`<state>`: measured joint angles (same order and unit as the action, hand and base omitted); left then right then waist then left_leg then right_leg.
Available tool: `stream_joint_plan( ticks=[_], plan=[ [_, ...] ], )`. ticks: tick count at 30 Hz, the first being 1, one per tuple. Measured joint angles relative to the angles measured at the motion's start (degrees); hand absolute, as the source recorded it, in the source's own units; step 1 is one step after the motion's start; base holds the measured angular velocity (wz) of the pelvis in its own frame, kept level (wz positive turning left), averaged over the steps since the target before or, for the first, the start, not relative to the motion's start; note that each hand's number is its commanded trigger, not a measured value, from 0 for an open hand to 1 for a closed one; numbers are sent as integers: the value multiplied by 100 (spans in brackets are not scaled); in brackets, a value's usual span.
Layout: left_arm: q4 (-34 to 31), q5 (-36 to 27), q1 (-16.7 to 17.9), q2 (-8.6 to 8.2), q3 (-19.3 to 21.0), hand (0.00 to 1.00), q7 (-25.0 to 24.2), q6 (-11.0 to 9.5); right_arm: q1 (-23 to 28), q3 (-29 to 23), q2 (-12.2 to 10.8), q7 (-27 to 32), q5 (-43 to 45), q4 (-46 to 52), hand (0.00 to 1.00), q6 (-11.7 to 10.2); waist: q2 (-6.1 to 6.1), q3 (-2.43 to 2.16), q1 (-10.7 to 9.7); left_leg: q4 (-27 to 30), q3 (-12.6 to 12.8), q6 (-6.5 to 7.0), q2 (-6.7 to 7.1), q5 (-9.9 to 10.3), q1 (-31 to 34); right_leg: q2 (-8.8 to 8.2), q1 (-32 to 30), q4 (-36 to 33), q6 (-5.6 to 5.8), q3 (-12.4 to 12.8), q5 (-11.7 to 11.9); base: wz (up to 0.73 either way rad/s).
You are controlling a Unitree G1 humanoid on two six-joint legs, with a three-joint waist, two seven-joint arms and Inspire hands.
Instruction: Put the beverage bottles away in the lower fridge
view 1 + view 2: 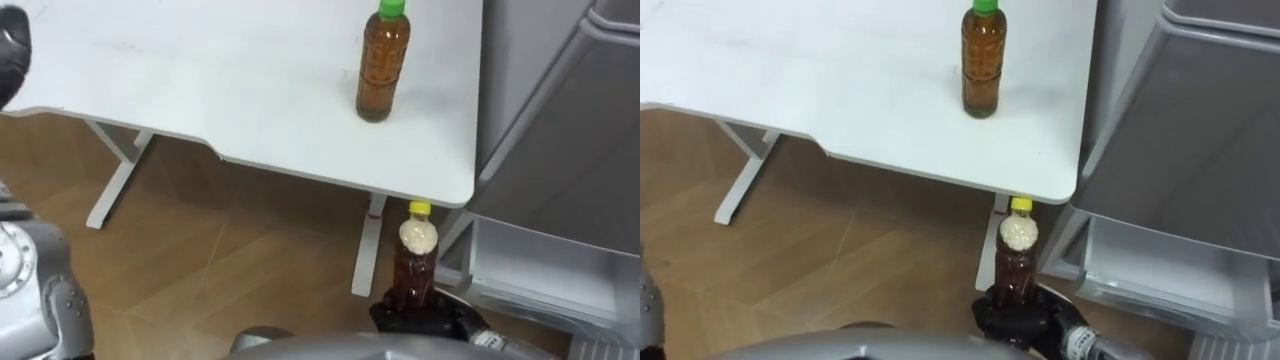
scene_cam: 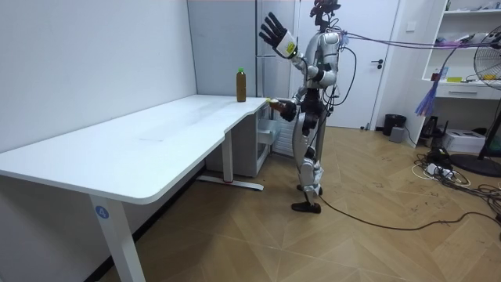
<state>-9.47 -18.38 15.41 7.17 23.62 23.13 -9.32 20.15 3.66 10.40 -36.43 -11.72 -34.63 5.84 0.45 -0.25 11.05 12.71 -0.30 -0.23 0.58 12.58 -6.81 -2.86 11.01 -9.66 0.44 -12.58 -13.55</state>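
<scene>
Below white surface edge, right hand, fingers curled round tipped yellow-capped brown plastic bottle; green-capped brown plastic bottle standing on surface; left hand raised above surface, fingers spread.

Table end with fridge
First bottle on table near right edge; second bottle before front edge, in right hand; fridge rightward.

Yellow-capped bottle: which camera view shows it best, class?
Right eye view: the yellow-capped bottle shows clear and central, gripped by the right hand. The left eye view shows much the same; in the room view it is tiny.
</scene>
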Motion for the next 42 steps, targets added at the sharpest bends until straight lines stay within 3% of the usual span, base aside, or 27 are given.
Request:
stream_joint_plan(
  ticks=[4, 6, 9, 14, 18, 26, 29, 30, 36, 42],
  plan=[
    [1053, -9, 109, -2, -209, 0, 160, 91, -119, -66, -16, 164, -156, -503, 100, -7, -19, 10, 0, -9, 7, 0, 1, 0, -14, -2, 9, -9, -1, 13, 1, -1],
    [1966, -12, 113, 34, -388, 0, 260, 93, -170, -125, -28, 315, -270, -676, 100, -8, -23, 20, -54, -57, -11, 0, 4, 0, -58, 1, 37, -1, 0, 33, 0, -3],
    [2772, -27, 229, 24, -657, 0, 305, 145, -225, -205, -51, 393, -486, -888, 100, -14, -61, 34, -145, -93, 1, 0, -2, 2, -65, 11, 30, 13, 1, 78, 0, -1],
    [3507, -12, 317, 33, -1012, 0, 300, 172, -277, -243, -48, 703, -1158, -1280, 100, -55, -86, 46, -158, -118, 11, 5, 4, 6, -41, 4, -7, 5, -1, 83, 1, -1],
    [4249, -11, 394, 29, -1220, 0, 195, 209, -438, -284, -57, 947, -1378, -1629, 100, -79, -80, 44, -321, -142, 32, 6, 9, 6, -65, -2, 4, 13, 2, 93, 0, 0],
    [5133, -13, 498, -12, -1840, 0, -163, 315, -660, -330, -54, 1437, -2009, -2133, 100, -101, -62, 75, -611, -165, 168, 16, -11, 16, -65, 2, -8, 6, 3, 138, -1, -2],
    [5303, -7, 496, -40, -1938, 0, -301, 413, -665, -332, -55, 1534, -2226, -2176, 100, -101, -57, 72, -719, -175, 164, 19, -6, 17, -65, -3, -8, 53, 7, 133, -3, -2],
    [5361, 2, 497, -48, -1938, 0, -366, 434, -665, -325, -58, 1570, -2319, -2208, 100, -101, -63, 52, -752, -175, 163, 20, -5, 17, -64, 2, -8, 93, 12, 145, 1, 0],
    [5811, 91, 370, -67, -1983, 0, -566, 526, -727, -323, -56, 1848, -2899, -2565, 100, -154, -75, 30, -797, -185, 183, 21, 3, 16, -71, 1, 2, 80, 19, 147, 13, 0],
    [6060, 574, 359, -95, -2180, 0, -852, 713, -757, -312, -96, 2103, -3488, -2600, 100, -150, -75, 40, -902, -197, 195, 21, 4, 16, -73, 1, 0, 80, 19, 159, 13, 1]
  ],
)
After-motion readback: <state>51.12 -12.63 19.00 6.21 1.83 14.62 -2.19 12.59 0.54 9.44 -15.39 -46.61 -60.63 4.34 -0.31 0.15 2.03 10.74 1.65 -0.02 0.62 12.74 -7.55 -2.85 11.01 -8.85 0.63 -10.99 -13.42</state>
